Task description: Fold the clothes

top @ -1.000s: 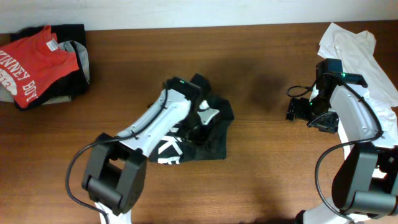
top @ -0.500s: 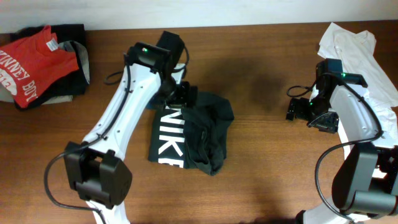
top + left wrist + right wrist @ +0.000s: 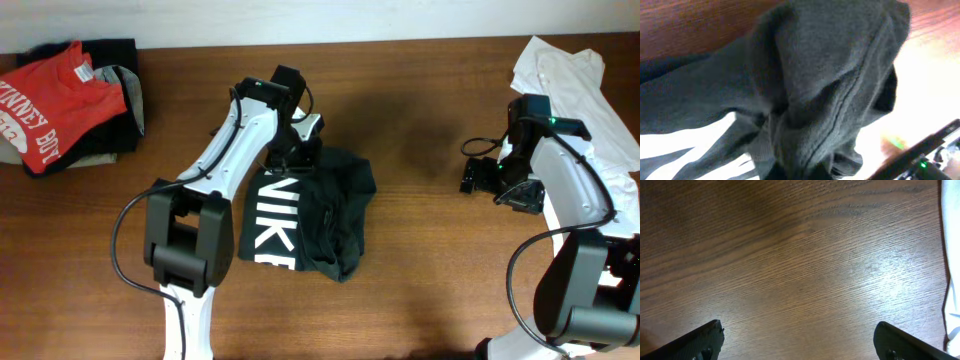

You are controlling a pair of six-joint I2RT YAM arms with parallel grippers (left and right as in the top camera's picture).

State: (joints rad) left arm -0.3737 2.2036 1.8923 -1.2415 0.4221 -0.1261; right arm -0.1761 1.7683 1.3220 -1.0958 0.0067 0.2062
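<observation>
A: What is seen, taking the biggest things first?

B: The wooden table [image 3: 430,290] is seen under everything. On it the dark T-shirt [image 3: 325,215] is spread in a rumpled, half-folded heap. Its top edge is met by the left gripper [image 3: 298,148], and the rest is laid out on the near side of those fingers. The white shirt [image 3: 570,75] is heaped at the far right corner, behind the right gripper [image 3: 478,176], well apart from the dark one.

A: Can any writing be read?

B: White block letters are run down the dark shirt. "IKE" is read plainly, and the first letter is partly tucked at the fold. On the red T-shirt [image 3: 50,100], far off to the left of the left fingers, "INNEY" is made out in white, with a second line beginning "BO". In the left wrist view, white stripes [image 3: 685,150] are shown on bunched grey-black cloth.

A: How are the fingers held?

B: The right fingertips [image 3: 705,337] are spread wide over bare wood, nothing between them. The left fingers are hidden by fabric, so whether the cloth is gripped cannot be told.

A: What is changed?

B: A second ago the lettering was mostly covered by the left arm and the bunched cloth. Now it is laid open. The right arm is unmoved.
</observation>
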